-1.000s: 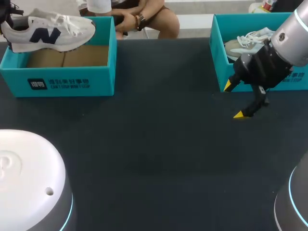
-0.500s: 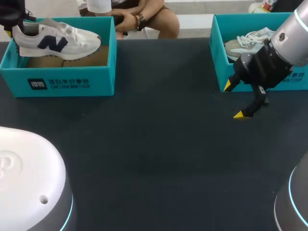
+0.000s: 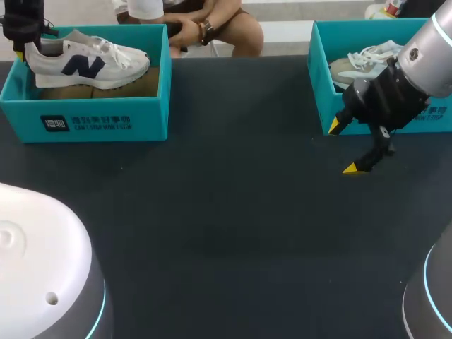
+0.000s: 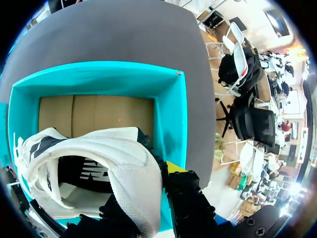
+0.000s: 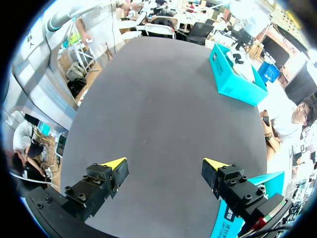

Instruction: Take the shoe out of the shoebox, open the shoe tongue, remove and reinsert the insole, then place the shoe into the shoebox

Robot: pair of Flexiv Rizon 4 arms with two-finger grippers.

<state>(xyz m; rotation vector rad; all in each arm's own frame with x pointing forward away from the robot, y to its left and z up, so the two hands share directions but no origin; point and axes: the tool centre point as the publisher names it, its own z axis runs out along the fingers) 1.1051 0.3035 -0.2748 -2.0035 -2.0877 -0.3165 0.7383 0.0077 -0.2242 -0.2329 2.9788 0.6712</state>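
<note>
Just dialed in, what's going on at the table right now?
The left gripper is shut on the white shoe at its heel, holding it inside the left shoebox; whether it rests on the bottom isn't clear. The right gripper hangs open over the table beside the right shoebox, which holds another shoe.

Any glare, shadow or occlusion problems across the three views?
Head view: even light, the white shoe stands out from the teal shoebox, no hard shadows on the dark table. Left wrist view: the shoe fills the foreground and hides most of the left gripper, one yellow tip showing. Right wrist view: a broad pale sheen on the table, right gripper well lit, open.
</note>
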